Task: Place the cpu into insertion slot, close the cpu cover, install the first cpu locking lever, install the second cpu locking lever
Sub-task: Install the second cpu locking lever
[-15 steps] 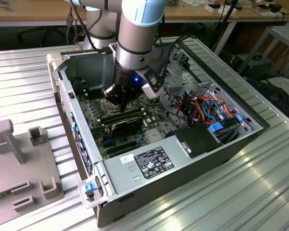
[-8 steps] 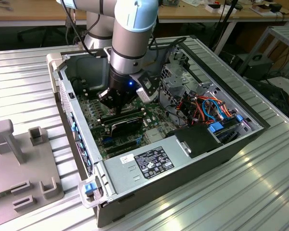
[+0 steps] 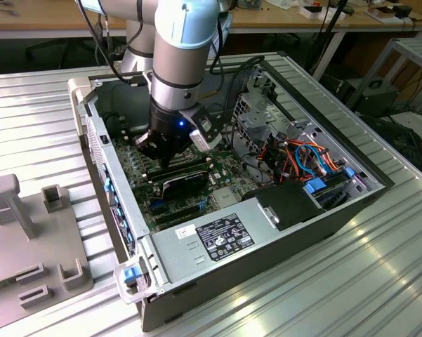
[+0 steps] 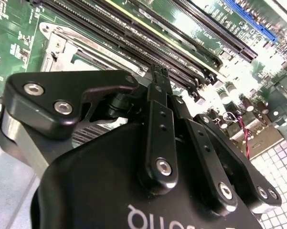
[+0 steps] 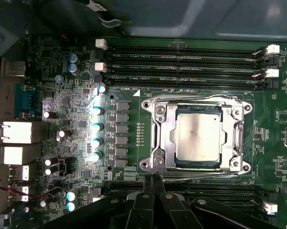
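In the exterior view, a grey plastic fixture [image 3: 28, 232] sits on the ribbed metal table [image 3: 351, 281] at the exterior view's left, beside the open computer case [image 3: 126, 210]. The arm reaches down into the case, its gripper [image 3: 158, 144] low over the motherboard [image 3: 168, 203], with the power supply [image 3: 218, 235] nearer the camera and a bundle of orange and blue cables [image 3: 309, 158] toward the exterior view's right. In the first wrist view, the cpu [image 5: 199, 137] lies seated in the insertion slot [image 5: 161, 138], silver face up, and the cpu cover [image 5: 237, 136] is down flat around it. The gripper's fingers [image 5: 156, 186] are pressed together, their tip at the socket's edge beside the memory slots [image 5: 181, 57].
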Robot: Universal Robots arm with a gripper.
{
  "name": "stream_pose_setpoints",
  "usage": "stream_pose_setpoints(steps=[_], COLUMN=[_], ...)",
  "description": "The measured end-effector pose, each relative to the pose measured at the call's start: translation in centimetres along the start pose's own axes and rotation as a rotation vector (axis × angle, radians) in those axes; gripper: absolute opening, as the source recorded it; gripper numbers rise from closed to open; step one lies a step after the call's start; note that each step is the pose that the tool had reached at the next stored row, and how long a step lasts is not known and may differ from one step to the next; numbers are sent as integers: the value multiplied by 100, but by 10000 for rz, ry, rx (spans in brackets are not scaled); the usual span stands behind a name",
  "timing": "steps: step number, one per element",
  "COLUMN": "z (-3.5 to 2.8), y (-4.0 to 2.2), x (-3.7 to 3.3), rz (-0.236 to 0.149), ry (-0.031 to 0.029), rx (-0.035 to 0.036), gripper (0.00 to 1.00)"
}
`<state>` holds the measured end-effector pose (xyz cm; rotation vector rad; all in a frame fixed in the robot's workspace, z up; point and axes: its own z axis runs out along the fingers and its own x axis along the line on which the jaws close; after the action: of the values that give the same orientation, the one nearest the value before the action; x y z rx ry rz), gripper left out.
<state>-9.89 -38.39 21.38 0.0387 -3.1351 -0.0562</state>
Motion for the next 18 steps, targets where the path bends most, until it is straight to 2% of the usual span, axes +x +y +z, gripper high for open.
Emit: stream_pose_setpoints(steps=[16,18], z=[5,6], y=[14,15], x=[59,95], rz=[5,5], ry=[1,1], rx=[1,0], gripper=[11,11])
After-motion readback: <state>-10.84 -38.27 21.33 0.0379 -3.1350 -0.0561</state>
